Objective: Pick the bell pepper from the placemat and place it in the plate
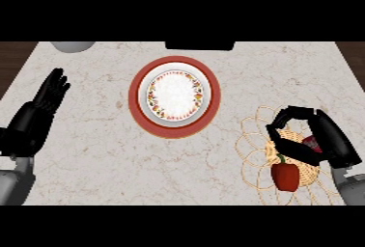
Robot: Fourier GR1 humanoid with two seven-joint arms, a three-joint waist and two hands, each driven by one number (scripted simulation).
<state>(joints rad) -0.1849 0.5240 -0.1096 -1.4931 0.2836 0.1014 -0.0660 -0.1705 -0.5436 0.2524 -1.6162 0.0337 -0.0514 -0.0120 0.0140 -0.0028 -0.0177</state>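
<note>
A red bell pepper (286, 176) with a green stem lies on the woven straw placemat (255, 144) at the lower right of the counter. My right hand (319, 136) hovers just beyond the pepper, over the placemat. Its fingers and thumb are bent around a red can, and the thumb reaches close to the stem. A small red patch shows under the palm. The plate (175, 94), white with a flowered ring and a broad red rim, stands at the counter's middle, left of and beyond the placemat. My left hand (44, 102) rests open at the left edge.
A grey bowl (71, 46) is cut off at the counter's far left corner. A black object (200, 46) sits at the far edge beyond the plate. Bare marble lies between plate and placemat. Dark floor shows past both side edges.
</note>
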